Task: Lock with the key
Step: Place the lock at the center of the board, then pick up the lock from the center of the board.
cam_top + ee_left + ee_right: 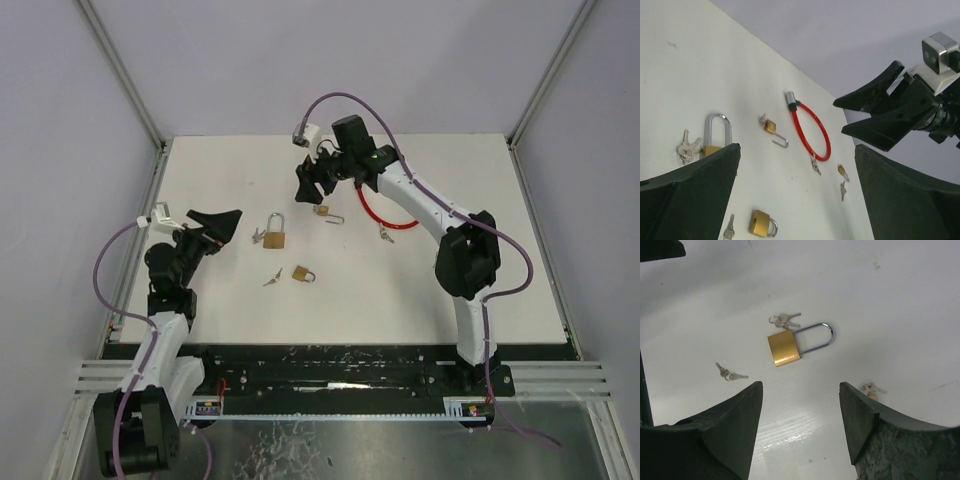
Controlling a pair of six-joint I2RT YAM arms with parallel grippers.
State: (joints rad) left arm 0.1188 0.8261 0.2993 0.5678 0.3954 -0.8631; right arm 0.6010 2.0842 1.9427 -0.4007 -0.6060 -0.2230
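Top external view: your left gripper [217,222] hangs over the left part of the white table [480,290]. Its jaws are released and spread wide, with nothing in them. Your right gripper [311,182] hangs further back near the middle, jaws also apart and empty.

Task item: the large brass padlock with the long steel shackle [277,236] lies flat on the table between the two grippers. It is closer to the left one and touches neither. The bunch of small silver keys [258,237] lies just beside the padlock body, on its left. You cannot tell whether the shackle is latched.

Right wrist view: padlock and key bunch sit ahead, between the fingers and apart from both tips. Left wrist view: the left finger hides the lower part of the padlock body.

Other items:
- The small brass padlock with its thin shackle swung open [322,210] lies just beside the right gripper.
- The red cable loop lock [374,212] lies to its right, partly under the right arm.
- The pair of keys [385,235] lies at the cable's near edge.
- The second small brass padlock [303,273] lies nearer the arm bases.
- Another pair of silver keys [270,281] lies near it on the left, not touching.
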